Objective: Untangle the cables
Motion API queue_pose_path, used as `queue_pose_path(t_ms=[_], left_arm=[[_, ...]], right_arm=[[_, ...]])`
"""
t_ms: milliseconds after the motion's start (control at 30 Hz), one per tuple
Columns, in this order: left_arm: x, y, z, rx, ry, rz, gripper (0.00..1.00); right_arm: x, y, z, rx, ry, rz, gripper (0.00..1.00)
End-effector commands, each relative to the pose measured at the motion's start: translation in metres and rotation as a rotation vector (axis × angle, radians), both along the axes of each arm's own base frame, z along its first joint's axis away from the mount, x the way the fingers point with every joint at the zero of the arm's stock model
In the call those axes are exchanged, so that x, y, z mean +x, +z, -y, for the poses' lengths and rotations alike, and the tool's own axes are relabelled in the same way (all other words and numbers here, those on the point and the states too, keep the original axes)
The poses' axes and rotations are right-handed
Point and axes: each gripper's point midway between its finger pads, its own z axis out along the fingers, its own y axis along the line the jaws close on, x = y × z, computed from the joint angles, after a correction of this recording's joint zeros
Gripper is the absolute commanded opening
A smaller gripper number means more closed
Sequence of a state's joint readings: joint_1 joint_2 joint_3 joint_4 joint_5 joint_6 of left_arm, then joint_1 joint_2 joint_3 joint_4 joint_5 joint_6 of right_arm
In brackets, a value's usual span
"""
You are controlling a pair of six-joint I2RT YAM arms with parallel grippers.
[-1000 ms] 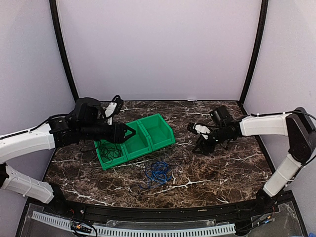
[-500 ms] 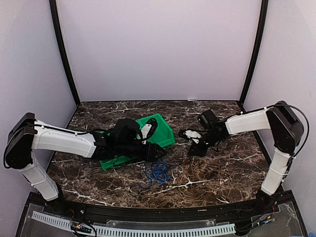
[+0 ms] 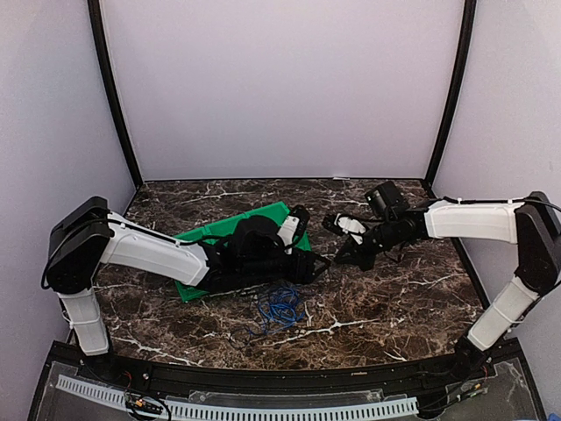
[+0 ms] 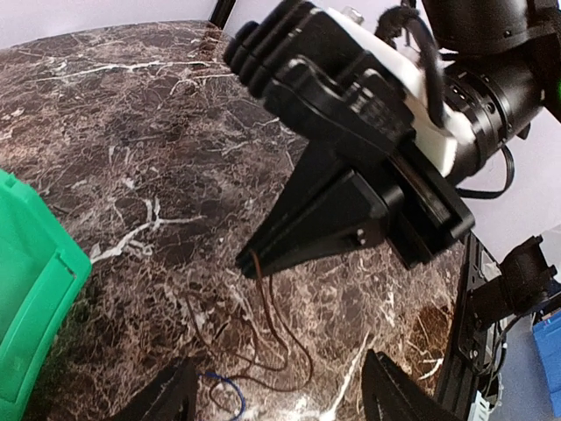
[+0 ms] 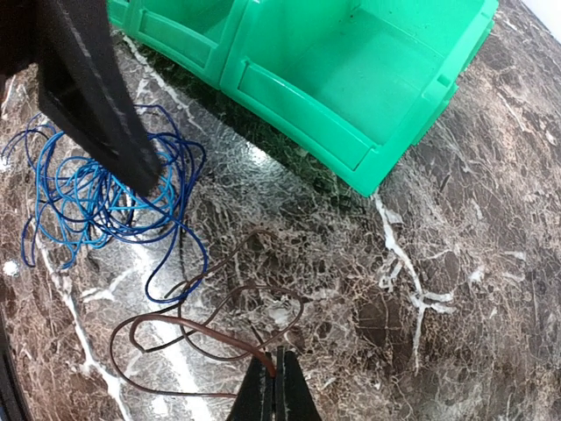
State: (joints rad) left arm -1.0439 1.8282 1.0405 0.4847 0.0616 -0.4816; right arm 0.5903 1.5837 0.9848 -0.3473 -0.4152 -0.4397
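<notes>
A bright blue cable (image 3: 279,307) (image 5: 92,180) lies in a loose bundle on the marble table, in front of the green bin (image 3: 209,233). A thin dark brown cable (image 5: 188,329) (image 4: 282,344) loops beside it, and one blue strand crosses it. My right gripper (image 5: 279,386) (image 3: 341,258) is shut on one end of the brown cable, low over the table. My left gripper (image 4: 282,399) (image 3: 316,263) hovers open just left of the right one. The brown loops lie below its spread fingers (image 4: 166,396), with nothing between them. One left finger (image 5: 96,96) stands over the blue bundle.
The green bin (image 5: 351,79) has several compartments and sits at centre left, mostly covered by my left arm in the top view. Its near corner (image 4: 35,289) is close to the left gripper. Black frame posts stand at the table's back corners.
My left arm has swung right from the bin's middle compartment, across the bin to the table's middle, and its jaws have widened. My right gripper has closed on the brown cable.
</notes>
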Motion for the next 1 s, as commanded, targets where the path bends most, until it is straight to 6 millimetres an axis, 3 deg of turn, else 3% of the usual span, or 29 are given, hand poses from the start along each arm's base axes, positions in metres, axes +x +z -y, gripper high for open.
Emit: queue_pose_path(t_ms=[0,100,300,367,533,633,667,700,800,967], left_arm=[[0.012,0.019,0.023,-0.068,0.005,0.052,0.66],[0.016,0.023,0.035,-0.095,-0.005,0.04,0.65],[0.022,0.012,0.045,-0.085,0.007,0.001,0.47],[0.023,0.011,0.044,-0.085,0.013,-0.003,0.38],[0.022,0.015,0.039,-0.093,0.027,-0.008,0.03],[0.017,0.031,0.032,-0.121,0.031,-0.01,0.0],[0.015,0.031,0.029,-0.127,0.033,-0.021,0.0],[0.012,0.044,0.026,-0.155,0.027,-0.016,0.0],[0.003,0.064,0.016,-0.224,0.021,-0.024,0.0],[-0.008,0.102,-0.002,-0.319,0.053,0.005,0.0]], right_arm=[[-0.012,0.017,-0.006,0.052,0.049,0.016,0.0],[-0.011,0.022,-0.005,0.054,0.042,0.028,0.0],[-0.015,0.031,-0.007,0.086,0.055,0.032,0.0],[-0.015,0.032,-0.007,0.09,0.053,0.036,0.0],[-0.015,0.031,-0.006,0.09,0.052,0.044,0.0],[-0.005,0.035,-0.006,0.1,0.009,0.069,0.02],[-0.004,0.039,-0.009,0.119,0.006,0.071,0.08],[-0.006,0.044,-0.014,0.149,0.019,0.06,0.14],[-0.012,0.057,-0.034,0.243,0.058,-0.002,0.3],[-0.019,0.066,-0.072,0.34,0.133,-0.105,0.36]])
